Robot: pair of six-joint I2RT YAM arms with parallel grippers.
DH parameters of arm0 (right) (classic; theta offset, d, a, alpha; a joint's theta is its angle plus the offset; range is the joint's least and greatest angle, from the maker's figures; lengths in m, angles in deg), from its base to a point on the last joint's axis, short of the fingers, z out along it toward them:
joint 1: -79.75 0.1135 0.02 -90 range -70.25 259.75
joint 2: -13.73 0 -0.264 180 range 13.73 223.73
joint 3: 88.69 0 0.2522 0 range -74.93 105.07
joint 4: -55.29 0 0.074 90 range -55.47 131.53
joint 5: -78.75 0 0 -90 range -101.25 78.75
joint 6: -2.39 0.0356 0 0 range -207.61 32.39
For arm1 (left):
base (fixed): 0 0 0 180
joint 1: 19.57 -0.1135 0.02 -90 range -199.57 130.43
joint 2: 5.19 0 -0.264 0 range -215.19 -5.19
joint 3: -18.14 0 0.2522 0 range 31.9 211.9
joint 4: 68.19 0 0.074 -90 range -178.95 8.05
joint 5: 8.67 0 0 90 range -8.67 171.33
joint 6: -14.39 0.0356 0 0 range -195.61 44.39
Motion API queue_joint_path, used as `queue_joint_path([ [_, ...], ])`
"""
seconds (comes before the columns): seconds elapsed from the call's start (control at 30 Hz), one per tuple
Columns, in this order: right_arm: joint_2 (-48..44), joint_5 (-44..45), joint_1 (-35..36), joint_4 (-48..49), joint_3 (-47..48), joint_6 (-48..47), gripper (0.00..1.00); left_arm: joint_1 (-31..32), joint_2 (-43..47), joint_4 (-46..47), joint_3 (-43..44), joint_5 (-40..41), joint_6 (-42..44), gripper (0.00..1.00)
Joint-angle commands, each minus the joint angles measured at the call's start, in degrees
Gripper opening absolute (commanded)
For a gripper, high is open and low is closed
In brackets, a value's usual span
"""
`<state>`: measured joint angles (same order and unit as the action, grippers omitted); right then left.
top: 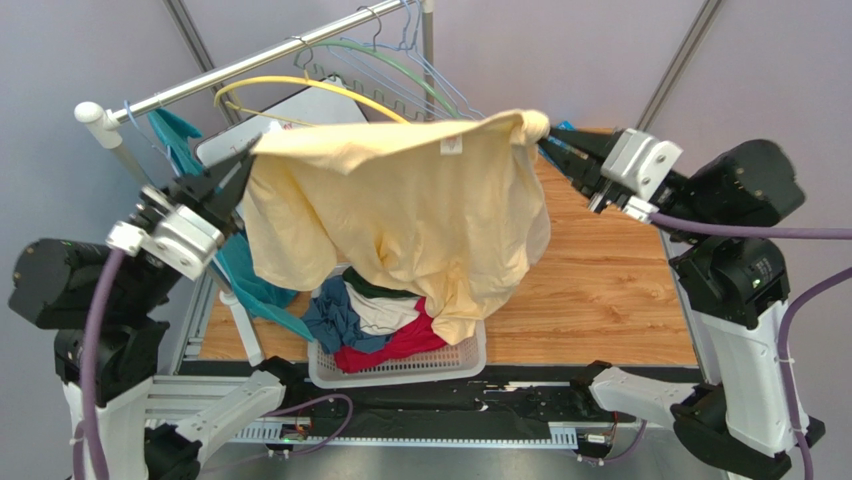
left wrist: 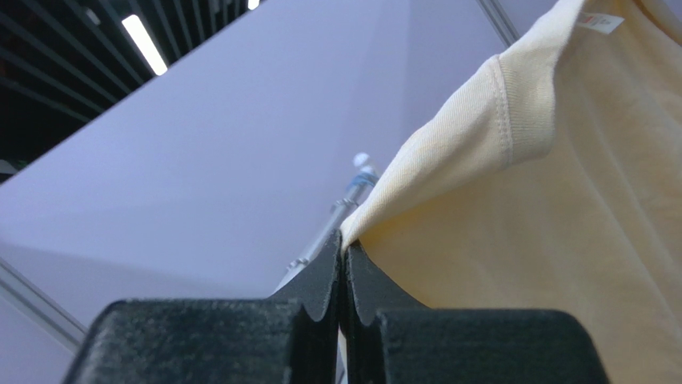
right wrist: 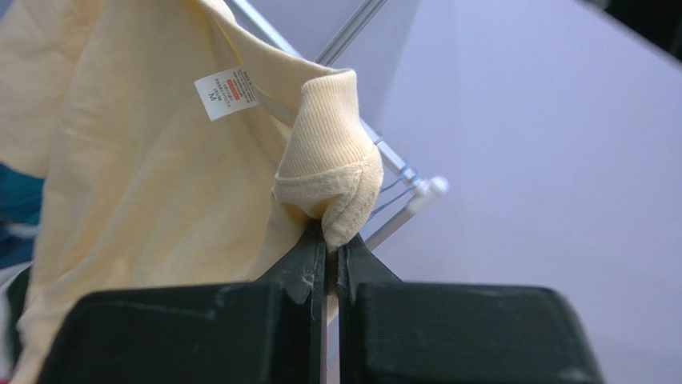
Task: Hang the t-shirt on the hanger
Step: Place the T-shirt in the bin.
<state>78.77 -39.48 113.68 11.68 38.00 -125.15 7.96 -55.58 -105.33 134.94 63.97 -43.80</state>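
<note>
While the t-shirt [top: 400,210] is clamped by the left gripper [top: 248,152] and right gripper [top: 546,140], a wooden desk [top: 600,290] is seen below them and grey walls [top: 560,50] behind.

Wooden table top [top: 610,290], orange-brown grain, stretching away from the arm bases. At its near edge, left of centre: white slotted basket [top: 400,370], upright on the wood. Heaped inside: red garment [top: 395,345], white garment [top: 385,310], blue garment [top: 335,320], with a dark green garment [top: 372,287] on top. Above the left and far side: metal rail [top: 250,68], carrying the hanger [top: 300,84] beside light blue hangers [top: 440,88].
</note>
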Motion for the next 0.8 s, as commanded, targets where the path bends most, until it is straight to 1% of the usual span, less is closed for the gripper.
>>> queue_joint_path([
  [0.0, -7.89, -2.80, -0.27, -8.10, -19.85, 2.99, 0.00, -0.37, 10.56, -15.42, -16.33, -2.32, 5.80, 0.00],
  [0.03, -11.39, -3.93, -0.27, -9.78, -23.50, 2.74, 0.00, -0.28, 13.80, -17.82, -19.17, -2.15, 5.72, 0.00],
  [0.07, -12.64, -3.94, -0.01, -10.92, -27.72, 3.78, 0.00, -0.37, 15.13, -23.41, -21.72, -2.41, 6.50, 0.00],
  [0.1, -13.78, -4.03, 0.34, -13.02, -31.06, 4.22, 0.00, -0.37, 16.37, -25.64, -26.97, -2.50, 8.33, 0.00],
  [0.13, -15.01, -4.81, 0.52, -14.09, -36.84, 4.49, 0.00, -0.37, 18.12, -27.93, -29.45, -2.85, 9.57, 0.00],
  [0.17, -15.11, -5.51, 0.69, -16.54, -39.25, 3.97, 0.00, -0.37, 18.57, -32.30, -31.83, -3.46, 11.15, 0.00],
  [0.2, -15.03, -5.96, 1.74, -17.17, -41.27, 3.79, 0.00, -0.37, 19.18, -33.74, -36.46, -4.60, 13.08, 0.00],
  [0.23, -13.72, -6.31, 2.19, -17.61, -44.86, 3.53, 0.00, -0.37, 19.02, -34.62, -38.60, -4.78, 12.93, 0.00],
  [0.27, -12.75, -6.92, 2.36, -18.22, -46.11, 2.92, 0.00, -0.28, 18.58, -35.50, -40.62, -5.04, 12.58, 0.00],
  [0.3, -11.78, -7.71, 2.71, -18.23, -47.26, 1.61, 0.00, -0.37, 16.75, -36.64, -43.69, -6.35, 12.49, 0.00],
  [0.37, -7.93, -8.07, 3.07, -17.36, -49.11, 0.98, 0.00, -0.37, 13.76, -38.58, -46.51, -7.24, 11.70, 0.00],
  [0.4, -6.34, -8.07, 3.16, -17.18, -49.29, 0.28, 0.00, -0.37, 10.26, -38.93, -47.14, -7.33, 11.26, 0.00],
  [0.47, -2.83, -7.98, 3.33, -16.13, -49.73, -0.16, 0.00, -0.63, 7.08, -37.98, -48.63, -6.46, 8.89, 0.00],
  [0.5, -1.85, -7.90, 3.33, -16.12, -49.90, -1.04, 0.00, -1.85, 5.15, -37.54, -48.81, -6.98, 8.53, 0.00],
  [0.57, -0.35, -7.63, 3.42, -15.77, -50.78, -1.74, 0.01, -3.88, 4.16, -35.44, -49.60, -8.03, 7.39, 0.00],
  [0.67, 0.79, -5.97, 3.42, -14.28, -52.27, -2.10, 0.06, -8.18, 2.32, -33.24, -49.43, -7.60, 6.08, 0.00],
  [0.77, 0.44, -2.54, 3.33, -13.31, -51.84, -1.05, 0.18, -13.10, -0.49, -33.13, -47.60, -7.15, 4.49, 0.00],
])
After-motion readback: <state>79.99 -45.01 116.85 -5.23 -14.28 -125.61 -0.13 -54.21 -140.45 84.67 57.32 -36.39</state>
